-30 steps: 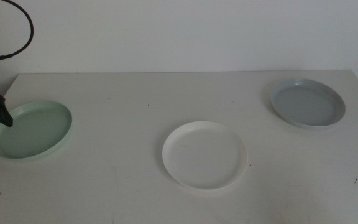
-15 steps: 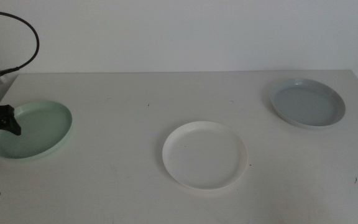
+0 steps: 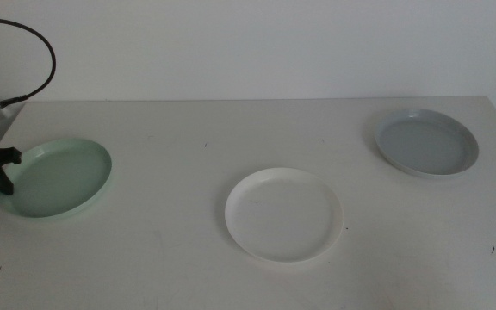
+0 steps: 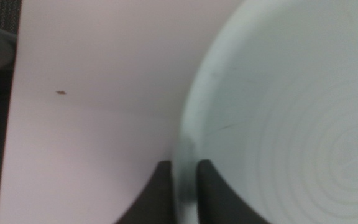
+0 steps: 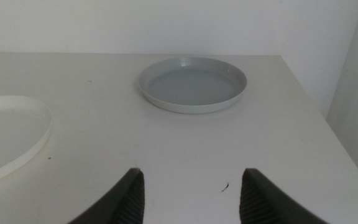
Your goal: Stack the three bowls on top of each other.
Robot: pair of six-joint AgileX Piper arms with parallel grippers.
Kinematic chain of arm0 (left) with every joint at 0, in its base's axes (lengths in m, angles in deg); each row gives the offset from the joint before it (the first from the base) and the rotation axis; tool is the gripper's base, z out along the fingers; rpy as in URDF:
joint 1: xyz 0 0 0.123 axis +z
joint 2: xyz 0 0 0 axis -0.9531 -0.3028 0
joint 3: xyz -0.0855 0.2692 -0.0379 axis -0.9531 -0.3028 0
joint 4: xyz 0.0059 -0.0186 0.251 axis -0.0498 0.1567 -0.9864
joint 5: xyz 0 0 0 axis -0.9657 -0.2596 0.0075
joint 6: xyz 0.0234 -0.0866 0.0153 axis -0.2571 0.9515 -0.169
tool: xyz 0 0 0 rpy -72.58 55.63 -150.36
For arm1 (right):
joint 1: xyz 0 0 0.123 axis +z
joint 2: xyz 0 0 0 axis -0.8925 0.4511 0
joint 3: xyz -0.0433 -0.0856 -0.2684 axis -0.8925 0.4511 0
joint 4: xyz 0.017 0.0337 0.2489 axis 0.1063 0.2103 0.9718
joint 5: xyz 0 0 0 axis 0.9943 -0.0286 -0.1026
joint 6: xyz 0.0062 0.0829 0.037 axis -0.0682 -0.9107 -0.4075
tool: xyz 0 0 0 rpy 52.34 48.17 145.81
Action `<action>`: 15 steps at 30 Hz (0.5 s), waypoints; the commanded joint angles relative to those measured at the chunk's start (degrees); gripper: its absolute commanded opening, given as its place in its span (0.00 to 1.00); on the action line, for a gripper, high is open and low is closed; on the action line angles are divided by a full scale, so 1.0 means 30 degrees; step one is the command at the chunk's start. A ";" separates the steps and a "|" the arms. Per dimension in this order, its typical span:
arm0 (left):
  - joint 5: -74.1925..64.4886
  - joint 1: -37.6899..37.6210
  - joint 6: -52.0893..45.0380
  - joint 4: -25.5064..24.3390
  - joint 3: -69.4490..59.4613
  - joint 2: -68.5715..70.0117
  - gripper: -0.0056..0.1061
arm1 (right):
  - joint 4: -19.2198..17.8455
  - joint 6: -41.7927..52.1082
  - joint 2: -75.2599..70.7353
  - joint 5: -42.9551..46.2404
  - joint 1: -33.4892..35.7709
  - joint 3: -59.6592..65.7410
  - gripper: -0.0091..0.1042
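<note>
Left gripper is pinching the rim of the mint green bowl at the table's left edge, one jaw inside the wall, one outside; right gripper is waiting with jaws spread, well short of the grey-blue bowl; white bowl is sitting centre, well apart from both; the dishes are looking rigid, light and smooth, probably slippery, so the low rim is reading as the only workable hold
</note>
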 commanded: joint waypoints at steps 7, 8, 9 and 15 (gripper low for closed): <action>-0.0015 -0.0001 0.0077 0.0805 0.0547 0.1530 0.05 | -0.0261 0.0054 -0.0513 0.1423 -0.0124 -0.0104 0.44; -0.0125 -0.0001 0.0077 0.0938 0.0529 0.1789 0.05 | -0.0261 0.0054 -0.0513 0.1423 -0.0124 -0.0104 0.44; -0.0318 -0.0001 0.0058 0.1086 0.0529 0.2086 0.05 | -0.0261 0.0054 -0.0513 0.1423 -0.0124 -0.0104 0.44; -0.2037 -0.0083 0.0014 0.1863 0.0529 0.4245 0.05 | -0.0261 0.0054 -0.0513 0.1423 -0.0124 -0.0104 0.44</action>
